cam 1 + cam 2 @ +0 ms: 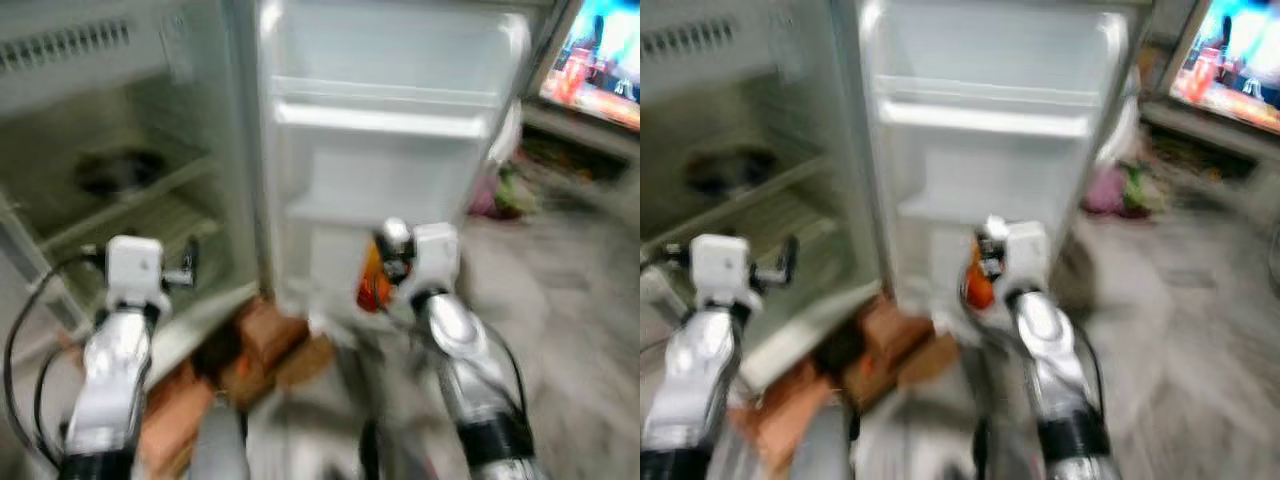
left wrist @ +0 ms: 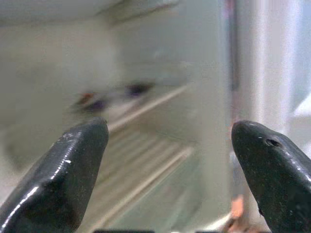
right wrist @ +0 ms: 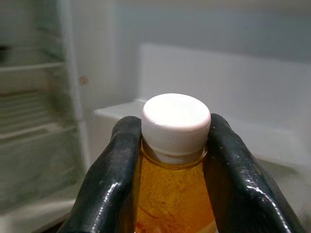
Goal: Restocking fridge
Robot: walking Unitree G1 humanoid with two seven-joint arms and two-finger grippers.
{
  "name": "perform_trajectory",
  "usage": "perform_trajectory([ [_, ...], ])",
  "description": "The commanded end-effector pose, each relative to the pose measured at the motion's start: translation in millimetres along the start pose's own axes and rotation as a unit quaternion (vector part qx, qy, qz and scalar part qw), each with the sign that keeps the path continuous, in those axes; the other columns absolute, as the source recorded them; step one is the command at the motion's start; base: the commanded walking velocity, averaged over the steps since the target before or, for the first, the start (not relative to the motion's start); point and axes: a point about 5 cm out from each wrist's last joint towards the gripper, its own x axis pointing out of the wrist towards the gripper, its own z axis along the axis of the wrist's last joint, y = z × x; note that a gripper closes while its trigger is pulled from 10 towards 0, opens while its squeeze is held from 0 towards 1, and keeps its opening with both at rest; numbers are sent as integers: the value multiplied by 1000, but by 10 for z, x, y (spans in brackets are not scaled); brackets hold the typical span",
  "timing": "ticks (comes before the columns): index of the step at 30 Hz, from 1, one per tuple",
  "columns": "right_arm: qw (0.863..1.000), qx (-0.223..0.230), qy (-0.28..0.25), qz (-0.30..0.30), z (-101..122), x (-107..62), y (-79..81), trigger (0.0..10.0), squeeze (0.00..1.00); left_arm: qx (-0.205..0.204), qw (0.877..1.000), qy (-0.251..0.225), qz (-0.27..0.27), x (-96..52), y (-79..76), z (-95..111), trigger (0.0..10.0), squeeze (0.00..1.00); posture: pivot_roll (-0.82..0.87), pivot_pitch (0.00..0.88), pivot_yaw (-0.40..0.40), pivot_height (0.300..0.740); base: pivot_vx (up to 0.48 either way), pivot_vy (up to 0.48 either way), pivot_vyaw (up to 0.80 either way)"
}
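A white-capped bottle of orange liquid (image 3: 175, 160) was clamped by the right gripper (image 3: 173, 145) before the open white fridge door (image 1: 385, 150); the left gripper (image 2: 170, 170) was held spread and empty beside that door.

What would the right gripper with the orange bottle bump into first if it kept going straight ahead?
Probably the open fridge door. The right gripper, shut on the bottle, points at the door's white inner shelves. The pictures are blurred, so depth is uncertain.
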Motion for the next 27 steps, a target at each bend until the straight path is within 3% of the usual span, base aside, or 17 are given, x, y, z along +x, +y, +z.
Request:
perform_trajectory([
  [1,1000,1,-11,-6,16,-12,-5,10000,0,2,1000,19,-7,-20,-18,-74,10000,0,99,15,-47,631,0,0,0],
  [12,999,-20,-20,-21,-9,-74,-88,10000,0,0,999,44,-2,-259,18,-225,10000,0,100,28,-45,631,125,0,0],
  [27,999,-36,-28,-23,29,-44,-107,10000,0,-1,999,36,-2,-173,42,-166,10000,0,98,44,-44,631,375,0,0],
])
